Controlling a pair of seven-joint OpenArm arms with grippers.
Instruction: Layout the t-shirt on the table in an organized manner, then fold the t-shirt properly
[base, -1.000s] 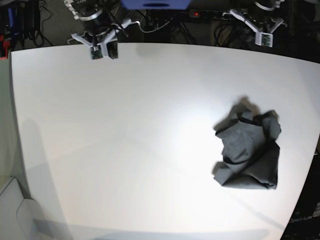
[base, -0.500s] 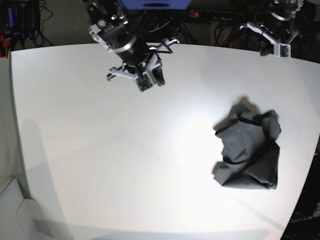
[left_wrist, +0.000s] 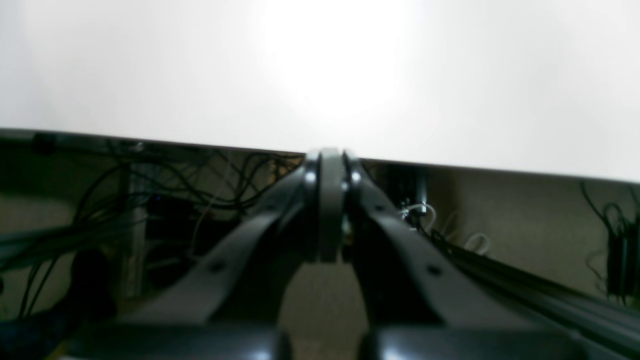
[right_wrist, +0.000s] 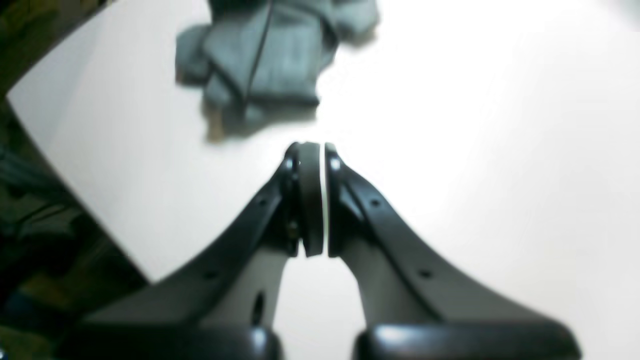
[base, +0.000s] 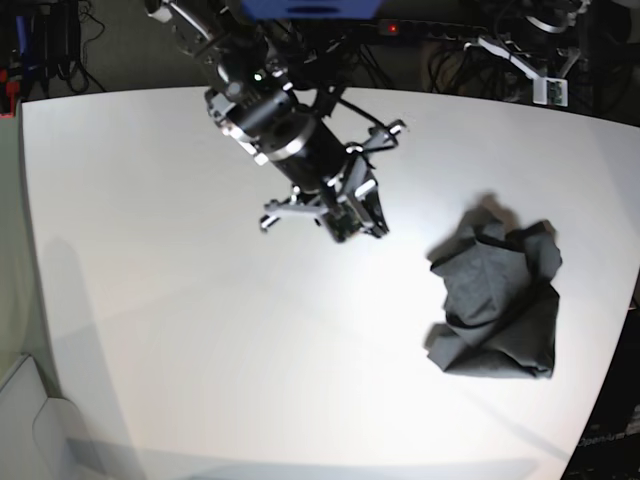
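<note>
The t-shirt lies crumpled in a dark grey heap near the right edge of the white table. My right gripper hangs over the middle of the table, left of the heap and apart from it. In the right wrist view the right gripper is shut and empty, with the t-shirt blurred ahead of it. My left gripper sits at the far right, beyond the table's back edge. In the left wrist view the left gripper is shut on nothing, with the table ahead.
Tangled cables and a power strip with a red light run behind the far edge. The table's right edge passes close to the heap. A pale grey object sits off the near left corner.
My right arm has swung out from the far edge over the table toward the t-shirt. The left arm has shifted only slightly at the back. The t-shirt has not moved.
</note>
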